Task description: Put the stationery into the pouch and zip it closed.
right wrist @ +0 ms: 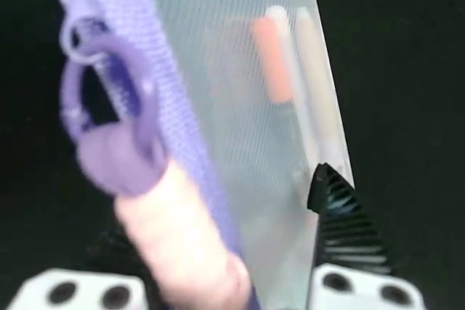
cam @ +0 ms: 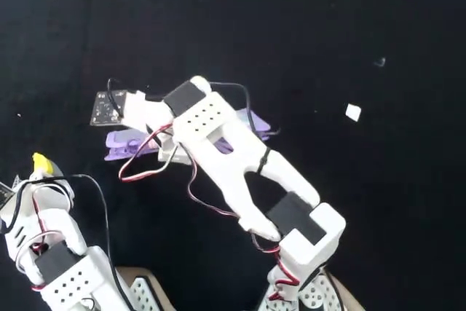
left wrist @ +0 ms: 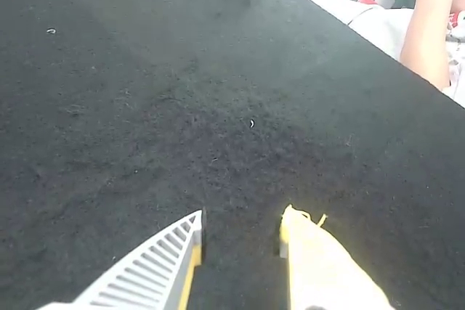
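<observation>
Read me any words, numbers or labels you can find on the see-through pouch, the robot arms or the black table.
No text here can be read.
On the translucent purple-zipped pouch: no print visible.
On the small dark circuit board at an arm's tip: any markings are too small to read.
On the small white scrap lying on the black table: nothing legible.

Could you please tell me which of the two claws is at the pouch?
The right claw, set over the purple pouch; the left claw hangs open above the black table, away from it.
</observation>
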Motion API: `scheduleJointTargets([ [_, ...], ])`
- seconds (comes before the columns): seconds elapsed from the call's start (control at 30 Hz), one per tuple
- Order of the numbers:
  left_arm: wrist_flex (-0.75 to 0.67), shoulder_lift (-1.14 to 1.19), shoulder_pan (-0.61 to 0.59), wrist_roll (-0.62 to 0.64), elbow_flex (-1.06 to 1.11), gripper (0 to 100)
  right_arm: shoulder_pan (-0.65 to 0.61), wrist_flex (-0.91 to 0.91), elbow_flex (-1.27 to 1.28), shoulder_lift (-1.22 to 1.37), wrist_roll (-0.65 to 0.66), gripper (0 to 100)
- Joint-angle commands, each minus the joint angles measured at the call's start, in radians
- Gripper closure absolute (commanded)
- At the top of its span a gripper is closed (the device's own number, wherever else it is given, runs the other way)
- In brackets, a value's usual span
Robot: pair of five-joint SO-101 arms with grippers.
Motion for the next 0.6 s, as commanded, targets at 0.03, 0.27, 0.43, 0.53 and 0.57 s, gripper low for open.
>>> scheduleJointTargets([
  [0.03,0.0,-0.011,-0.005,0.005,-0.019,82,-0.008,0.087,-0.108,-0.11,-0.008,76.5],
  [0.27,-0.002,-0.011,-0.002,0.005,-0.019,82,-0.005,0.186,-0.193,-0.122,-0.006,76.7],
  [0.43,-0.002,-0.011,-0.002,0.005,-0.019,82,-0.006,0.238,-0.249,-0.12,0.057,77.0],
  [0.53,-0.002,-0.011,-0.002,0.005,-0.019,82,-0.008,0.261,-0.275,-0.12,0.06,77.0],
  [0.57,-0.002,-0.011,-0.002,0.005,-0.019,82,-0.009,0.267,-0.285,-0.12,0.06,77.0],
])
